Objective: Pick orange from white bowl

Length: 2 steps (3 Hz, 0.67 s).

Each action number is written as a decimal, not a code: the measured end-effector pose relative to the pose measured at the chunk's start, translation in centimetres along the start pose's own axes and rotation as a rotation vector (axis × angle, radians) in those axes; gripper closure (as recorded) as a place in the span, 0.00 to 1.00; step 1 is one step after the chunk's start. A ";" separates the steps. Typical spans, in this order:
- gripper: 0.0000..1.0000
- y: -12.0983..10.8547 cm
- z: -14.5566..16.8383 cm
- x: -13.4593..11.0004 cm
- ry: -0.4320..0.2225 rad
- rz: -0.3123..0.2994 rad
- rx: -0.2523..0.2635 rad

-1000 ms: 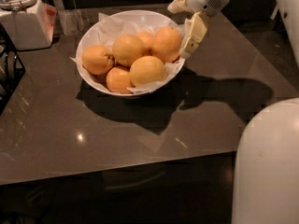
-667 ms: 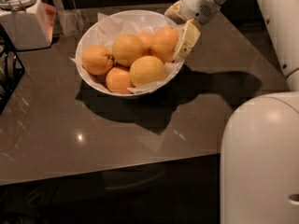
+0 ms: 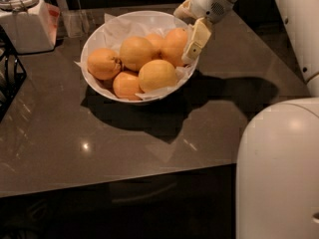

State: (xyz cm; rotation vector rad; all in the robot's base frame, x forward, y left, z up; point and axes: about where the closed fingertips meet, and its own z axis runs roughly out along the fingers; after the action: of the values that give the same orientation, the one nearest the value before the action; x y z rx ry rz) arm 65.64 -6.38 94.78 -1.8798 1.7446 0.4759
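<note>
Orange (image 3: 173, 45), large round smooth fruit w/ the deepest colour of the pile, sits at the rear-right of the wide shallow glossy white bowl (image 3: 144, 15) as seen, high on the heap & against the crinkled white paper lining (image 3: 117, 29). Sharing the bowl: paler yellow-orange fruits (image 3: 157, 75) toward its middle & front, plus a scarred fruit (image 3: 103, 63) w/ a dark stem mark at its left side. Vs approx 1 s ago the cream two-finger gripper (image 3: 184, 36) has nudged slightly further in over the bowl's right rim; bowl & fruit haven't budged. My read: approach is nearly done, grasp not yet made, nothing lifted. Fingers (image 3: 195, 39) are spread wide & hold nothing. The nearer one lies down along the orange's right flank, touching or as good as touching, can't tell which. The other pokes out by the bowl's back rim behind the fruit, tip in view. So the orange looks bracketed btwn them, and closing is prob the next call. Risk: the nearer finger sits close to the paper edge & could pinch it along w/ the fruit. Beyond the bowl: dark glossy table (image 3: 124, 148) under it, white lidded square canister (image 3: 22, 21) well off to the bowl's left-rear, black wire rack (image 3: 7, 73) further left at frame edge, and the robot's rounded white body (image 3: 279, 173) in front-right of the bowl.
</note>
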 end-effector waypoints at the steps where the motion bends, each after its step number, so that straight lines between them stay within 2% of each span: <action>1: 0.00 2.9 -0.9 -2.6 -0.006 -0.006 0.029; 2: 0.00 3.0 -0.4 -2.5 -0.004 -0.004 0.021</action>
State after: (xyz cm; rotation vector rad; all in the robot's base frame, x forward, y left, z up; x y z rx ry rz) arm 62.39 -4.71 96.15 -1.8665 1.7365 0.4573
